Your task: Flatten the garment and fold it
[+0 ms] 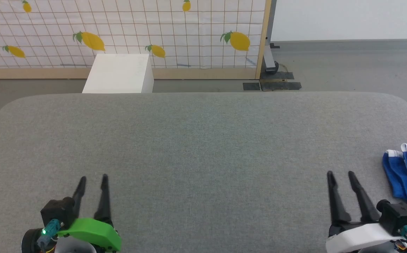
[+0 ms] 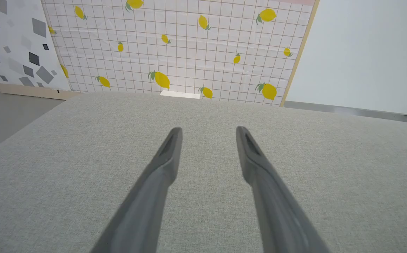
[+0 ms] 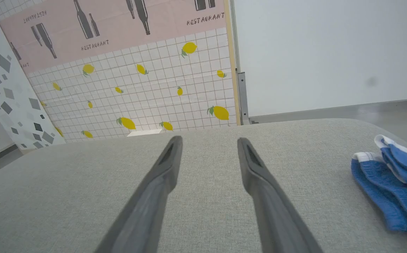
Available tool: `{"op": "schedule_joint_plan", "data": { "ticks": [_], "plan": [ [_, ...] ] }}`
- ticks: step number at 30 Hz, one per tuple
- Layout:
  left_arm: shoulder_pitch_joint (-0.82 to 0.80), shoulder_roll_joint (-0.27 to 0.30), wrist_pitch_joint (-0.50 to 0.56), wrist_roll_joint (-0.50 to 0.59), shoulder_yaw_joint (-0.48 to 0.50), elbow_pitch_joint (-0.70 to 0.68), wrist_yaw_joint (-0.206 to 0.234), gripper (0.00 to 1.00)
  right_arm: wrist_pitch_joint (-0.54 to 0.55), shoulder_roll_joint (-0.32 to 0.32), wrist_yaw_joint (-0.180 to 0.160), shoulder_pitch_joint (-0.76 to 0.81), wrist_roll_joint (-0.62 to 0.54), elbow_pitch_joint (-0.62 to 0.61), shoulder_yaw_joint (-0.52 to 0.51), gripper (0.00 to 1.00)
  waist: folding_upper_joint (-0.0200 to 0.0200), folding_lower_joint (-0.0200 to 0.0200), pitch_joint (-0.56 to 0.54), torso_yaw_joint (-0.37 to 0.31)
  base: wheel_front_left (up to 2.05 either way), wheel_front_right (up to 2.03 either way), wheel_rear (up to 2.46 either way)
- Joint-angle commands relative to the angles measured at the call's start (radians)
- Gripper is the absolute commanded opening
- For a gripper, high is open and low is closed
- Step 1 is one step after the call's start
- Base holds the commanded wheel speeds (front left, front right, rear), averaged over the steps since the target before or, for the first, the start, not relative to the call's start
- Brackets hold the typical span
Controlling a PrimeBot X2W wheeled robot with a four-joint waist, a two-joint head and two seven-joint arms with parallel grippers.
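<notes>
The left fingers (image 1: 103, 200) stood apart with nothing between them, above the bare grey table (image 1: 203, 140); the right fingers (image 1: 334, 196) were likewise spread and empty; the blue shorts (image 1: 405, 179) lay crumpled near them on their right, at the table's right edge, not touching; the heap seemed to run roughly along the fingers' line, though its outer side was cut off; the right arm was much nearer, so a sideways reach looked likely.

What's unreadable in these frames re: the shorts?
1. Garment: the head view's right edge cuts it off, and the right wrist view's right edge does too. Full outline unknown.
2. Its bunched folds hide which part is which.
3. White box: base hidden behind the table.
</notes>
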Motion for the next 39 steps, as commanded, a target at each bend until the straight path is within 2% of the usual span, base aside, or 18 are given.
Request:
{"op": "schedule_joint_plan", "data": {
  "ticks": [1,39],
  "plan": [
    [0.0,0.0,0.001,0.001,0.0,0.0,0.0,0.0,0.0,0.0,0.0,0.0,0.0,0.0,0.0,0.0,0.0,0.0001,0.0,0.0,0.0,0.0,0.0],
    [0.003,-0.069,0.069,0.124,0.061,-0.048,-0.033,0.0,0.069,0.0,0.0,-0.017,-0.059,-0.038,0.008,0.0,0.0,0.0001,0.011,-0.004,0.0,0.0,0.0]
  ]
}}
